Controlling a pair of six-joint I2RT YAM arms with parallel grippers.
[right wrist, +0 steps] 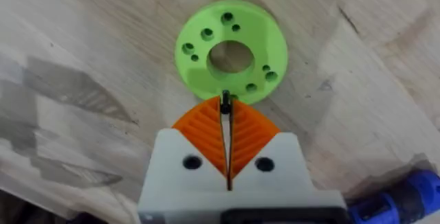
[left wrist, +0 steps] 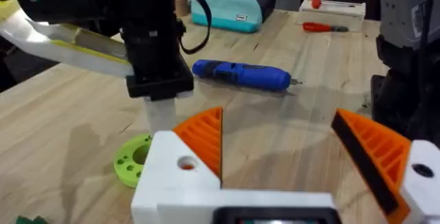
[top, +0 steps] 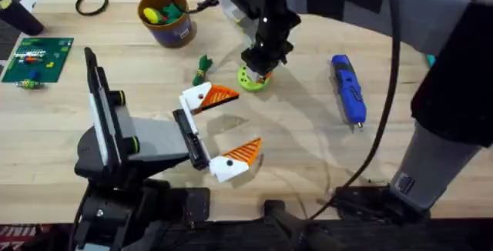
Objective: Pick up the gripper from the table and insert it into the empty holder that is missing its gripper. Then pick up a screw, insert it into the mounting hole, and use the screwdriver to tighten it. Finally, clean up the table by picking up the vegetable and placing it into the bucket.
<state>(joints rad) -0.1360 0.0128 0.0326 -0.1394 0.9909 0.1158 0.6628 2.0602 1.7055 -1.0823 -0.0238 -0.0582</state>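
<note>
While the right gripper (right wrist: 226, 110) hangs directly over the lime-green ring (right wrist: 230, 51), its orange pads (right wrist: 206, 131) are pressed together on a small dark screw-like bit, tip right at the ring's edge. The ring lies flat on the table (top: 308, 166), mid-table. Left gripper (top: 223, 128) sits nearer the arms' bases, fingers wide apart, nothing between them, pointing twd the ring. Screwdriver (top: 347, 89) lies flat on the right side, well apart from both grippers. Vegetable (top: 203, 68) lies just left of the ring, betw it and the bucket (top: 166, 18). Bucket stands at the far left-centre w/ coloured items inside.
</note>
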